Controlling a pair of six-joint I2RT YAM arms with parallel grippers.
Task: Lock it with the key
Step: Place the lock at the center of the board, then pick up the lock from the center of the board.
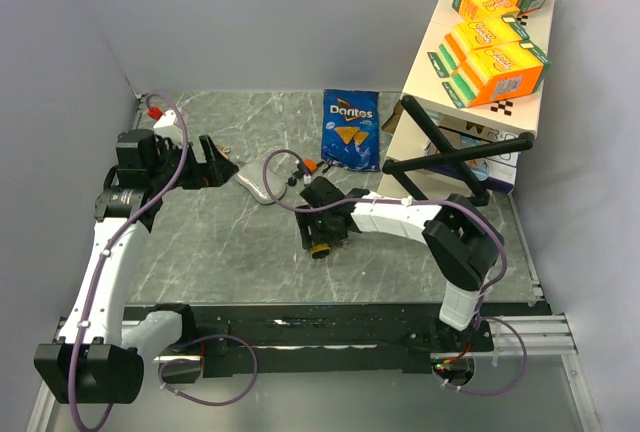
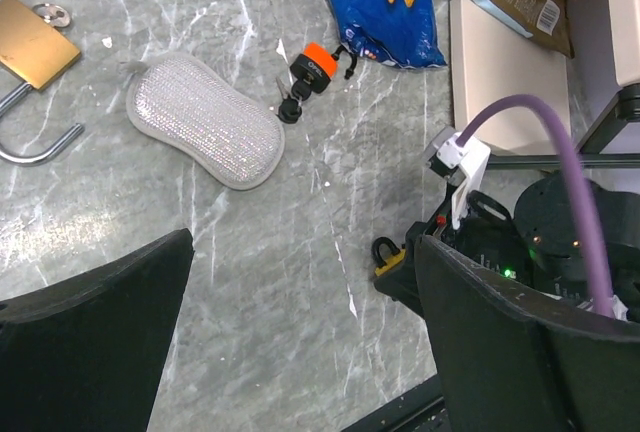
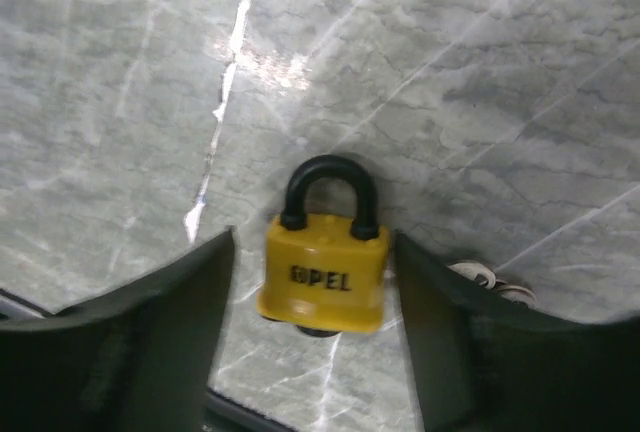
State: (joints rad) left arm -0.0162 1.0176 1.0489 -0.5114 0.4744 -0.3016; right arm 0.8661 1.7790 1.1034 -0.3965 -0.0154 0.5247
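R gripper (image 3: 312,240): jaws are standing apart w/ the yellow padlock (image 3: 325,274) sitting between them, shackle pointing away from the palm. I'm seeing slim gaps both sides, so I'm judging it's not clamped. Risk: lifting now, it's slipping out; closing off-centre is twisting it or shoving it sideways.

L gripper (image 2: 300,242): jaws are gaping wide, nothing between. The chunky orange-and-black gadget (image 2: 308,70) is lying well beyond the fingertips, just beside a silver pad (image 2: 205,132). Pinching it off the marble is risking a skid.

Farthest out, a brass padlock (image 2: 35,42) is lying shackle-open: wrong-lock mix-up poss.
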